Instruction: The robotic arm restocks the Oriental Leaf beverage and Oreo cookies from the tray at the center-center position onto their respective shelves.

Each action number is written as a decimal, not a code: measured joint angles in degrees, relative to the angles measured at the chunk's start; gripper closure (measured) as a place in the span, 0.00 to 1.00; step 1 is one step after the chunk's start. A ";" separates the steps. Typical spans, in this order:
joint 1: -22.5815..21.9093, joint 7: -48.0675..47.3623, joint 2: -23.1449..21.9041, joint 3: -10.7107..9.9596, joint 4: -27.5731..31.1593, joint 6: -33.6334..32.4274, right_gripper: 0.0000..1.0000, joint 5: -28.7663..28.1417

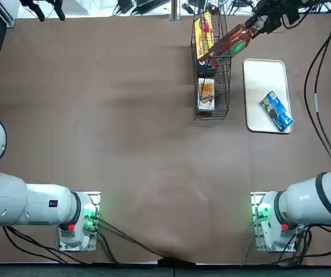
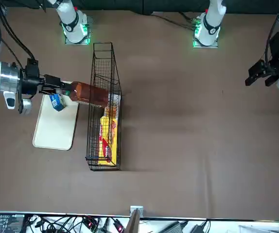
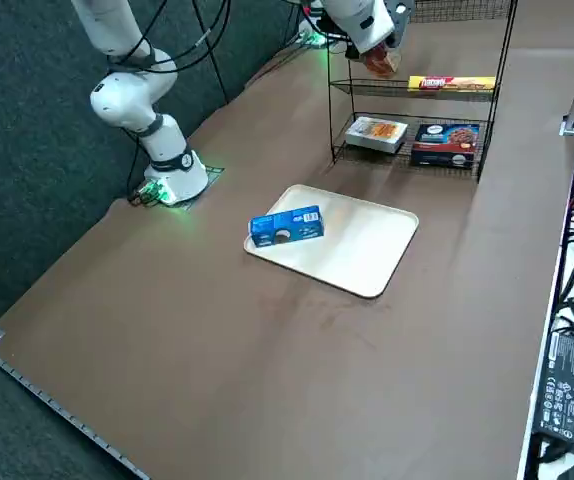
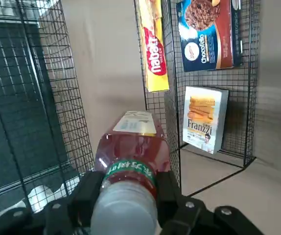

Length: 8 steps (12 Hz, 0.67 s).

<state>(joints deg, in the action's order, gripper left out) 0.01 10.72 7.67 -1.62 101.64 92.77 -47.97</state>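
Keeping the Oriental Leaf bottle (image 4: pixel 133 147) tilted suits this step: it lies partly inside the wire shelves (image 2: pixel 95 141), pinched near its cap by the right end effector (image 4: pixel 126 205). Ease it fully onto the tier before releasing; the Oreo packet (image 3: pixel 287 227) sits on the tray (image 3: pixel 367 245).

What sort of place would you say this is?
Probably a robotics lab: the right arm's tool grips a tea bottle at a mock store rack, and loose cables and hardware line the table's edge.
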 joint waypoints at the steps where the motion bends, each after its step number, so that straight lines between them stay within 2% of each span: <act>1: -0.43 -0.69 0.00 0.01 0.21 0.25 0.41 0.10; 8: -3.90 -2.09 -0.03 0.05 3.41 4.86 0.41 0.49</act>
<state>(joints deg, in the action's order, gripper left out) -3.89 8.64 7.65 -1.57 105.05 97.62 -47.48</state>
